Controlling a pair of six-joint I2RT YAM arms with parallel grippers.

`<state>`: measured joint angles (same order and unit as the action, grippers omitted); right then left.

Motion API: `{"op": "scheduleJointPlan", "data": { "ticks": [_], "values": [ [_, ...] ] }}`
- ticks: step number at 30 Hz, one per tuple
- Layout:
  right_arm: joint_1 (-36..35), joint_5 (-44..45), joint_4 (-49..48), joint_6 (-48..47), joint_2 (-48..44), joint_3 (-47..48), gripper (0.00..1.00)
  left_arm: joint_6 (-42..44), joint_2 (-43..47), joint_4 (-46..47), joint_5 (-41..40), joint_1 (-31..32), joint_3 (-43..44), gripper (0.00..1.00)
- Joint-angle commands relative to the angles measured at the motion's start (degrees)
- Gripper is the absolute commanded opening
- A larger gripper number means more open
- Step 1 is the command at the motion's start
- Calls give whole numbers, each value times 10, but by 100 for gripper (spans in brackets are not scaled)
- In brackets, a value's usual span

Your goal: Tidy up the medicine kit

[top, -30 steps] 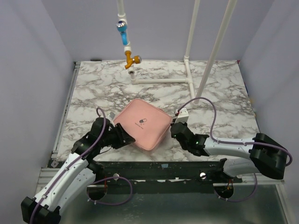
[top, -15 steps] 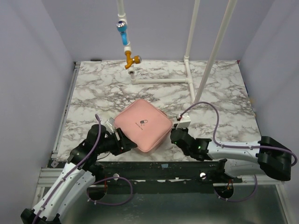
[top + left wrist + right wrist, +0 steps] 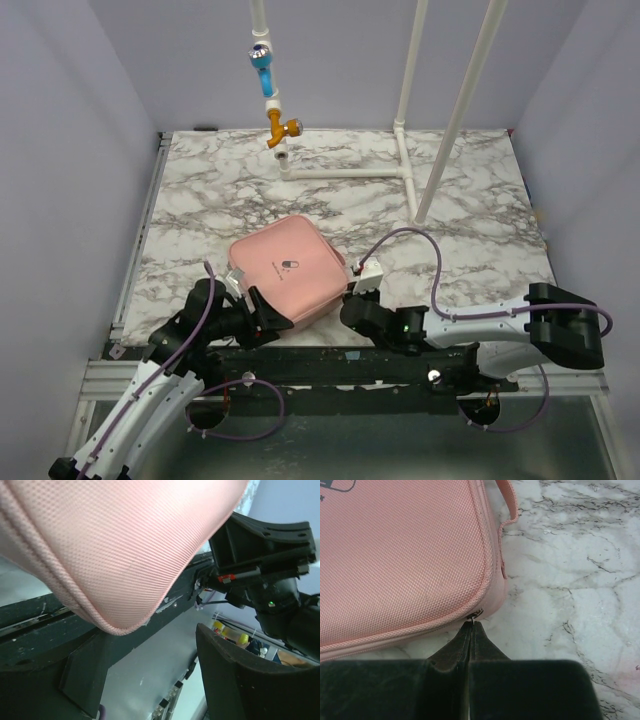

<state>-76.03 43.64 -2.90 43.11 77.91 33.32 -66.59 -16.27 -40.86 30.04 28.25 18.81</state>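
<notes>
Currently logged, left to right.

1. Left gripper [image 3: 266, 310]: at the kit's 7 o'clock corner, fingers spread wide. Its wrist view shows that corner hanging over the gap between them, above the black rail [image 3: 30, 645]. Whether either finger touches the fabric cannot be told.

2. Medicine kit [image 3: 285, 268]: pink case, closed, lid and logo [image 3: 286, 265] facing up. It lies at 6 to 7 o'clock on the marble table [image 3: 480, 220], hard by the near edge.
   - Handling, as judged: woven fabric over padding, so probably light, softly springy rather than rigid, and not slippery.
   - A pinch on the flat panel would likely only dent it.
   - Better holds are the piped rim at a corner, or the carry loop [image 3: 507, 500] at 1 o'clock in the right wrist view.

3. Right gripper [image 3: 347, 300]: at the kit's 4 o'clock side, fingers pressed together on the small metal zip tab [image 3: 475, 616]. The tab is thin, and I judge that it could slip free under a skewed pull.

4. Not determinable:
   - Contents, since the case is closed.
   - Most of the zip track.
   - The kit's near edge in the overhead view, which the grippers partly cover.
   - The logo in the right wrist view, which is cut off at the frame corner.
</notes>
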Motion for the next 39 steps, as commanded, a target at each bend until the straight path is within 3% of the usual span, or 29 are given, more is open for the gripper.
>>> {"op": "scheduleJointPlan", "data": {
  "ticks": [1, 14, 23, 31, 35, 39],
  "values": [
    [-15, -2, 9, 17, 8, 19, 1, -31, 13, -59, -49, 4, -2, 68],
    [-70, 41, 22, 34, -26, -9, 1, -51, -24, -20, -136, 2, -1, 59],
    [-128, 63, 52, 68, -33, -17, 1, 12, -102, -19, -204, -31, 80, 58],
    [-171, 64, 47, 90, 3, -4, 1, 85, -193, 30, -170, -116, 115, 58],
    [-180, 67, 48, 99, 31, 17, 1, 133, -244, 51, -115, -167, 134, 58],
    [-180, 75, 45, 100, 45, 29, 1, 163, -256, 35, -78, -174, 146, 58]
  ]
}}
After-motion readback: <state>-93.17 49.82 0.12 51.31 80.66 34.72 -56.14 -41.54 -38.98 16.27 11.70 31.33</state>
